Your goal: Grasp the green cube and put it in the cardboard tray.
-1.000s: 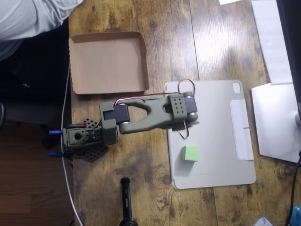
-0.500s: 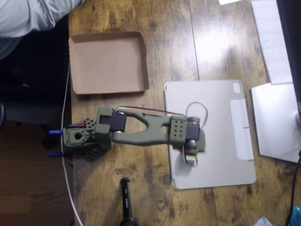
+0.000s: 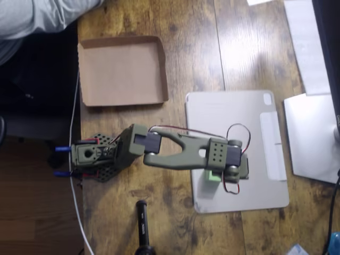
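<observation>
The green cube [image 3: 213, 177] lies on the light-grey tablet cover [image 3: 239, 119], right of centre in the overhead view. Only a corner of it peeks out from under the arm. My olive-green gripper [image 3: 227, 170] hangs directly over the cube with its head pointing down, and the wrist hides the fingers, so their state does not show. The cardboard tray [image 3: 122, 71] sits at the upper left with a bare bottom, well apart from the gripper.
The arm's base [image 3: 93, 156] is clamped at the table's left edge, with a white cable beside it. A black cylinder [image 3: 142, 228] lies at the bottom edge. White papers [image 3: 311, 133] cover the right side. A person's grey sleeve [image 3: 32, 16] shows top left.
The arm has swung down and to the right in the picture. Its gripper head moved from above the cube to right over it, covering most of the cube.
</observation>
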Robot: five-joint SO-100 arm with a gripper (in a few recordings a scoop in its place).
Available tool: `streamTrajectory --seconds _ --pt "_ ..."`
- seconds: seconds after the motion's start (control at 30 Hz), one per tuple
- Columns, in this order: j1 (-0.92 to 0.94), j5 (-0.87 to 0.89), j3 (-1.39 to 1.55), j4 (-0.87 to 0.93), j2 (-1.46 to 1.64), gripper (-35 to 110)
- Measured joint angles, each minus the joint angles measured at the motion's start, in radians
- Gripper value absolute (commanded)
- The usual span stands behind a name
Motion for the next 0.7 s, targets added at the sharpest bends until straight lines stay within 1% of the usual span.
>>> streamTrajectory --seconds 0.1,0.23,0.33,0.47,0.63,0.7 --pt "-0.012 0.002 0.012 0.035 -0.002 11" --pt "-0.026 0.014 0.035 0.158 0.0 18" --pt "-0.049 0.031 0.069 0.204 0.0 23" --pt "-0.051 0.052 0.132 0.172 -0.002 29" --pt "-0.052 0.046 0.158 0.087 -0.002 29" --pt "-0.041 0.043 0.153 0.081 -0.002 29"
